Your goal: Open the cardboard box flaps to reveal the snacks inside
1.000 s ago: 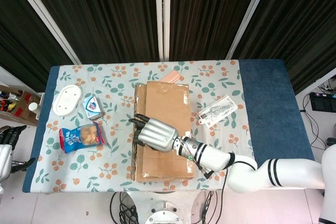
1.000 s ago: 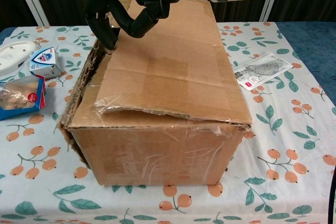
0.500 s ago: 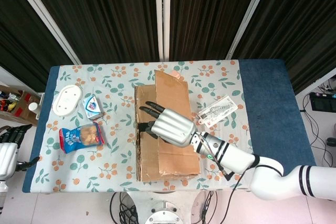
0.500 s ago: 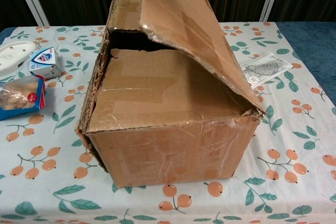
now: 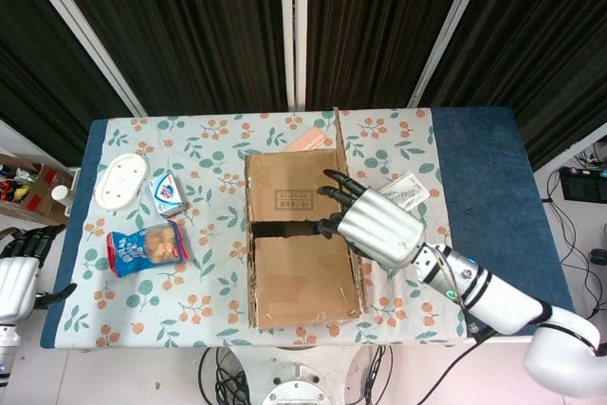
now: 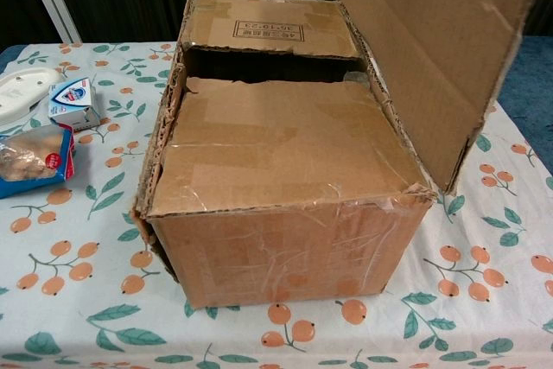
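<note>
Cardboard box sits mid-desk, two inner flaps lying flat with a dark gap between. Right outer flap stands upright. Right hand touches its top edge, fingers spread apart. Left hand off the desk edge, fingers apart, empty.

Outer flap up, inner flaps down.
The right hand props the cardboard box's right flap upright (fingers spread).
</note>
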`<action>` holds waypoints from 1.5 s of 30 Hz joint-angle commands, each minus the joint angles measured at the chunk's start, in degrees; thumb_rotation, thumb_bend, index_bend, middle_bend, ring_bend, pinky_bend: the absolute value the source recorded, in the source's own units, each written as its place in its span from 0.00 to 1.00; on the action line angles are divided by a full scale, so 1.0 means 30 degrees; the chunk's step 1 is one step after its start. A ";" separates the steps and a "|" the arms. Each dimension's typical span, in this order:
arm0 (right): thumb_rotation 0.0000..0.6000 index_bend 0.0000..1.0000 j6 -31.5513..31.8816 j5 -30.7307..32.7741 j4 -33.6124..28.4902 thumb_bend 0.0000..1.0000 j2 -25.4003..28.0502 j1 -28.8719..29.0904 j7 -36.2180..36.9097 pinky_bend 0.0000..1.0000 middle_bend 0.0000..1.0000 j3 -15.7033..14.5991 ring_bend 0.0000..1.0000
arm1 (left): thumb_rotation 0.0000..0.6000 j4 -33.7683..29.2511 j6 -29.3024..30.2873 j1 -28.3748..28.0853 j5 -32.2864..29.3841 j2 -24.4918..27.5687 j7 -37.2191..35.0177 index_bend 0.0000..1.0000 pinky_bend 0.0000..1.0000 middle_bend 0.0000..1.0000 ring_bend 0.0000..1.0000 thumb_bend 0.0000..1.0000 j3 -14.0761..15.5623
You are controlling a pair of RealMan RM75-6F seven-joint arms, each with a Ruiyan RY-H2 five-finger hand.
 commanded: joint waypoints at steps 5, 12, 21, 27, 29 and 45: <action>1.00 0.40 0.3119 -0.2209 0.1786 1.00 0.1840 -0.3435 0.3444 0.00 0.70 -0.1761 0.17 | 1.00 -0.0014 -0.0062 -0.0024 -0.0039 0.0070 0.0052 0.16 0.24 0.17 0.16 0.10 0.0028; 1.00 0.19 0.5979 -0.3160 0.4309 1.00 0.1791 -0.5672 0.6454 0.00 0.53 -0.2381 0.16 | 1.00 -0.0232 -0.0337 -0.0315 0.0009 0.0023 0.0377 0.16 0.24 0.17 0.16 0.10 -0.0044; 1.00 0.00 0.9088 -0.1884 0.6445 0.68 -0.0271 -0.8264 0.4877 0.00 0.01 -0.2241 0.00 | 1.00 -0.0675 0.0095 -0.0850 0.0899 -0.0138 0.0673 0.16 0.24 0.17 0.16 0.10 -0.0409; 1.00 0.00 1.1313 -0.0265 0.7330 0.63 -0.1779 -1.0033 0.4633 0.00 0.00 -0.1775 0.00 | 1.00 -0.3624 -0.0429 -0.2615 0.2536 0.0620 0.0025 0.15 0.24 0.17 0.16 0.10 -0.1372; 1.00 0.00 1.1609 0.0311 0.7559 0.63 -0.2015 -1.0414 0.4914 0.00 0.00 -0.1580 0.00 | 1.00 -0.5053 -0.1143 -0.3681 0.3080 0.0806 0.0915 0.15 0.24 0.17 0.16 0.10 -0.1981; 1.00 0.00 1.1964 0.0532 0.7928 0.60 -0.1345 -1.1635 0.6036 0.00 0.00 -0.1097 0.00 | 0.94 -0.3776 -0.8468 -1.1986 -0.3036 -0.5389 0.3624 0.14 0.23 0.17 0.15 0.09 -0.5751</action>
